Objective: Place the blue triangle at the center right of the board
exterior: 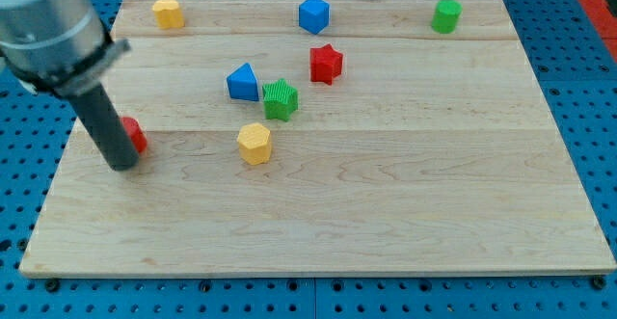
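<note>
The blue triangle (243, 82) lies on the wooden board (405, 184), left of centre and a little toward the view's top. A green star (281, 99) sits just to its lower right, close to it. My tip (122, 162) rests near the board's left edge, well to the left of and below the blue triangle. A red block (135, 134) is partly hidden behind the rod, touching or nearly touching it.
A red star (326, 64) lies right of the blue triangle. A yellow hexagonal block (254, 143) lies below the green star. Along the top edge sit a yellow block (168, 13), a blue cube and a green cylinder (445, 15).
</note>
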Tool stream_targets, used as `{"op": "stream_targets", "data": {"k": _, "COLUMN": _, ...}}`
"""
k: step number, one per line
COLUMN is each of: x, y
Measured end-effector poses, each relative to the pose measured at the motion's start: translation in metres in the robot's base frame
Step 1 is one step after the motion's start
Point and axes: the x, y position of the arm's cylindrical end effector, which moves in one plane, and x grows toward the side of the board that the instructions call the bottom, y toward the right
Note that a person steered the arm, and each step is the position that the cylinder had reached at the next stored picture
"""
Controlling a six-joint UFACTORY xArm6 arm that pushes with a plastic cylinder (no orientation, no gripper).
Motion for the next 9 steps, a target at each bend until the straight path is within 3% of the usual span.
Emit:
{"op": "stream_targets", "data": {"k": 1, "x": -0.044, "y": -0.006}}
{"op": "stream_targets", "data": {"k": 2, "x": -0.060, "y": -0.003}}
{"op": "stream_targets", "data": {"k": 9, "x": -0.061, "y": 0.066}}
